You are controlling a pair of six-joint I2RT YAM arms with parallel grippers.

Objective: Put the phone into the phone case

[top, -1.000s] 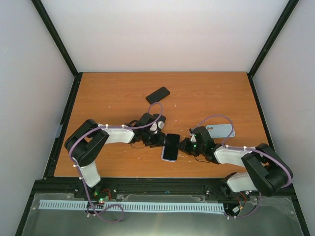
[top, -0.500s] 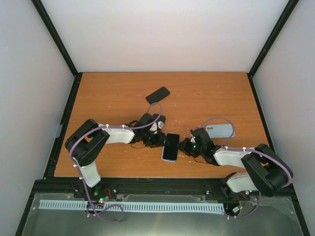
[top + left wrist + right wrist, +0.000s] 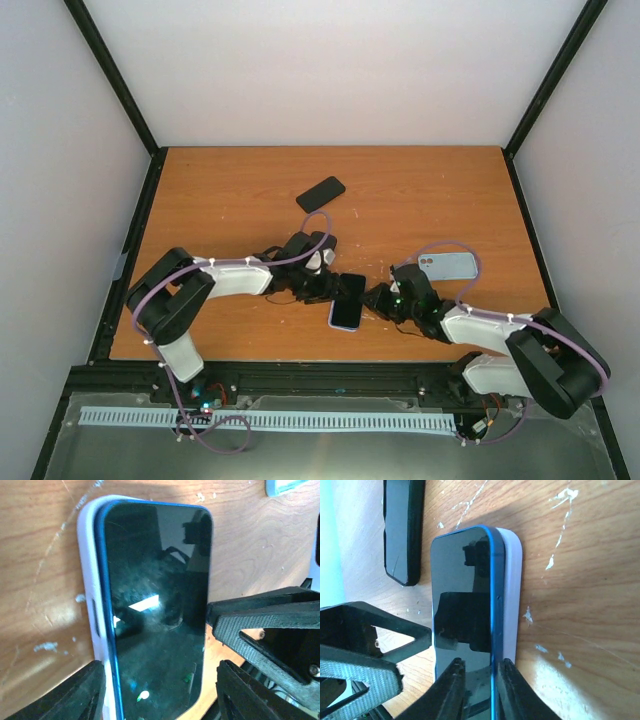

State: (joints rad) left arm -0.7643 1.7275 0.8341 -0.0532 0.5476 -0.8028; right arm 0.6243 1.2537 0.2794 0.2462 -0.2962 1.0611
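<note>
The phone [image 3: 347, 298], dark-screened with a blue rim, lies face up near the table's front middle, sitting partly in the pale lavender phone case [image 3: 90, 580]. The blue rim stands proud along the case's long side [image 3: 512, 580]. My left gripper [image 3: 160, 680] straddles the phone's near end, open. One finger [image 3: 80, 690] is against the case wall, and the other [image 3: 250, 690] stands apart from the phone. My right gripper [image 3: 479, 675] comes from the opposite side. It is shut narrowly on the phone's edge, one finger on the screen and the other on the rim and case wall.
A black phone [image 3: 320, 192] lies further back on the wooden table [image 3: 220, 190], and another, nearer and partly under my left arm, shows in the right wrist view. A light blue case [image 3: 448, 265] with a camera cut-out lies behind my right arm. Black frame rails border the table.
My left gripper's jaws have widened around the phone. My right arm's elbow has swung out to the right, uncovering more of the light blue case. The phone has hardly shifted.
</note>
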